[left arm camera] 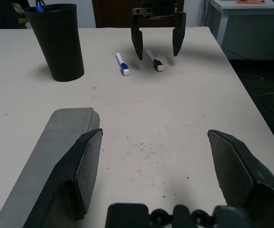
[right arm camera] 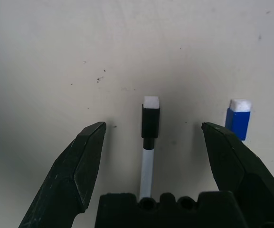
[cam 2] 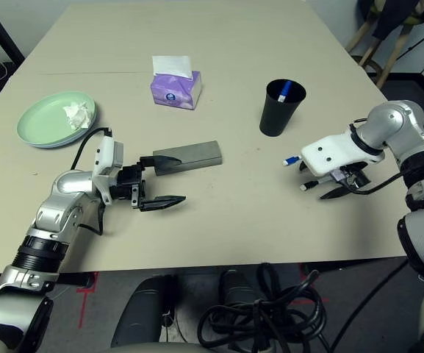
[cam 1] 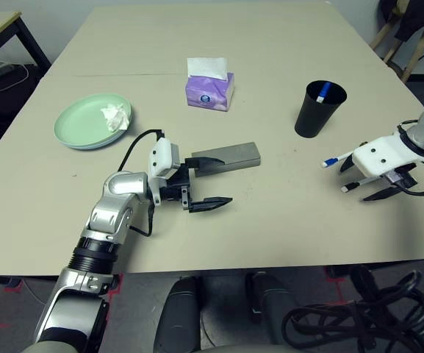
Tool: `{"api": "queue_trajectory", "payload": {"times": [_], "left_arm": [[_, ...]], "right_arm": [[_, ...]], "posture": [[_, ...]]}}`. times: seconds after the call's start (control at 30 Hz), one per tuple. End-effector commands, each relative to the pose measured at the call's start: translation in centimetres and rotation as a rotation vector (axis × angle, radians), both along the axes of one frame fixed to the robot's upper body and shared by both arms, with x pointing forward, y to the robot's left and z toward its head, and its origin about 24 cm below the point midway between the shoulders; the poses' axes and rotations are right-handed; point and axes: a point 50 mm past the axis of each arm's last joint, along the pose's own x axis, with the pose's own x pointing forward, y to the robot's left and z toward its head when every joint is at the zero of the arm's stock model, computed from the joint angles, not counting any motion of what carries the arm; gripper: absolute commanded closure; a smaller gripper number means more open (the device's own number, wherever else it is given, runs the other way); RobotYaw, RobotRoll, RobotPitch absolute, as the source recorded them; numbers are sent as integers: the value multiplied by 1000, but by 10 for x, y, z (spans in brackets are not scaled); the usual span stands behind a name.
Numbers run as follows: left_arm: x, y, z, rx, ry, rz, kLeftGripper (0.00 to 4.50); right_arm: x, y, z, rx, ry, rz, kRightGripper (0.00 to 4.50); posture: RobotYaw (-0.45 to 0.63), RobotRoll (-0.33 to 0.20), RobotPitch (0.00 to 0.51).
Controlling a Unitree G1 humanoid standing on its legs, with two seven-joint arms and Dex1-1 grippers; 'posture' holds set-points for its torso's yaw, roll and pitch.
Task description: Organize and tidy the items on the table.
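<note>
right hand [right arm camera: 151, 137] spread over black-capped marker [right arm camera: 148, 142], blue-capped marker [right arm camera: 237, 118] beside; left hand [left arm camera: 153, 156] spread by glasses case [left arm camera: 46, 161].

The beige table [cam 1: 285, 44] carries a mint green plate [cam 1: 87, 121] near its left side, a purple tissue box [cam 1: 210, 90] toward the middle, and a black cup [cam 1: 318, 110] to the right. A grey glasses case [cam 1: 230, 156] lies flat nearer the front edge. Two markers lie side by side on the right, one with a blue cap [left arm camera: 122, 63] and one with a black cap [left arm camera: 154, 60].
</note>
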Motion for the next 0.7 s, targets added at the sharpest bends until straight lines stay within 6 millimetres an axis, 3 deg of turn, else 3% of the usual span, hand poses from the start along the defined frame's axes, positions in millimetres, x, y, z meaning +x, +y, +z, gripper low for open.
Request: {"api": "queue_trajectory", "payload": {"times": [0.03,0.7], "left_arm": [[-5,-3,-1,16,-12,-17,13],[-6,2,2,15,-30,29,13]], "right_arm": [[-1,0,-3,-29,18,19,0],[6,8,-14,-119,0,49,0]], "posture": [[73,0,200],[106,0,195]]}}
